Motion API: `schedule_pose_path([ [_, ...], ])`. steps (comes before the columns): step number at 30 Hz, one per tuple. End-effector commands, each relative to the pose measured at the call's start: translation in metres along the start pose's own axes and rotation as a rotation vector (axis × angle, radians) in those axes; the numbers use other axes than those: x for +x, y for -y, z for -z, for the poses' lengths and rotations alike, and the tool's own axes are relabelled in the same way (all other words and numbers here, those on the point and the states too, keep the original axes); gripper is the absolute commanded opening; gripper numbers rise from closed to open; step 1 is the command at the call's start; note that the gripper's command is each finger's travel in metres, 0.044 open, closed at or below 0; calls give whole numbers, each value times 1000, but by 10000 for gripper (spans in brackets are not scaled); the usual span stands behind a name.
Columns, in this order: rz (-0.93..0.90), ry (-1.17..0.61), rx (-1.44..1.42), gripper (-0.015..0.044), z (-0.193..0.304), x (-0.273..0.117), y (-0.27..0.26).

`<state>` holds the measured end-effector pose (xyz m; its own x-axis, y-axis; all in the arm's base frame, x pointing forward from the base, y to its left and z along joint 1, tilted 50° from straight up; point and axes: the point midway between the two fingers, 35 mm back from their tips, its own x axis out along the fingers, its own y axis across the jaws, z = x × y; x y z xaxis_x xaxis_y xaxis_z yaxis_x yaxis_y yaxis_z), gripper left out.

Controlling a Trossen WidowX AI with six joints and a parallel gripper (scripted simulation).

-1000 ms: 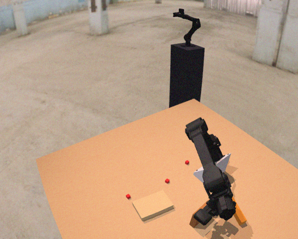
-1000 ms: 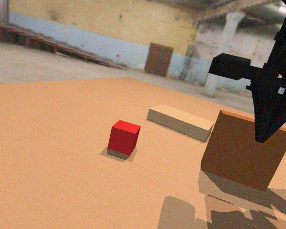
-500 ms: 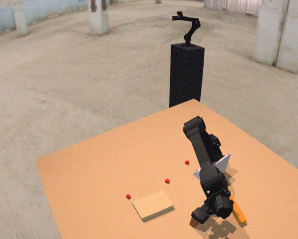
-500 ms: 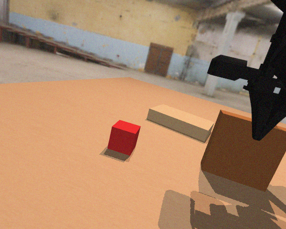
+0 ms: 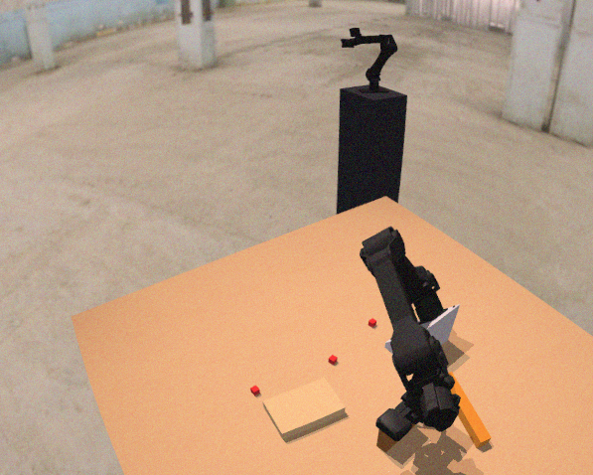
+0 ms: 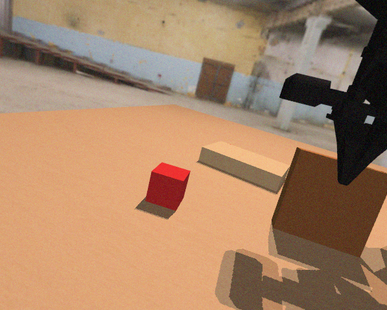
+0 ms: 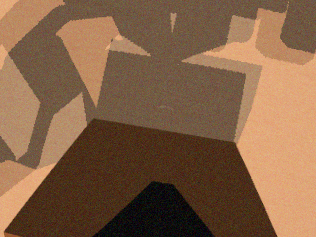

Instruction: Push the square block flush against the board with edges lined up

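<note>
The brown square block (image 5: 385, 440) (image 6: 320, 213) (image 7: 125, 154) stands upright on its narrow edge. In the top view the hand hides most of it. My gripper (image 6: 344, 182) (image 7: 160, 192) is shut and empty, with its tips in front of the block's broad face, near the top. Contact cannot be told. In the top view the fingertips are hidden. The long orange board (image 5: 473, 414) lies flat to the right of the block, apart from it, its far end partly behind the arm. It cannot be made out in the exterior view.
A flat tan slab (image 5: 305, 407) (image 6: 245, 167) lies left of the block in the top view. Small red cubes (image 5: 333, 359) (image 5: 371, 322) (image 5: 255, 390) lie around it. A pale wedge-like piece (image 5: 443, 326) stands behind the arm. The hand's shadow falls beside the block.
</note>
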<state>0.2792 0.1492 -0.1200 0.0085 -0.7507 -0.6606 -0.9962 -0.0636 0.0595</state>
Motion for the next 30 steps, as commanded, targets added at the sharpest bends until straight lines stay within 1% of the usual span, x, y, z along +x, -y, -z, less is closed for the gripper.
schedule_pose_path([
  [1, 7, 0, 1, 0, 5, -2, 2],
  [30, 7, -2, 1, 0, 29, -1, 1],
])
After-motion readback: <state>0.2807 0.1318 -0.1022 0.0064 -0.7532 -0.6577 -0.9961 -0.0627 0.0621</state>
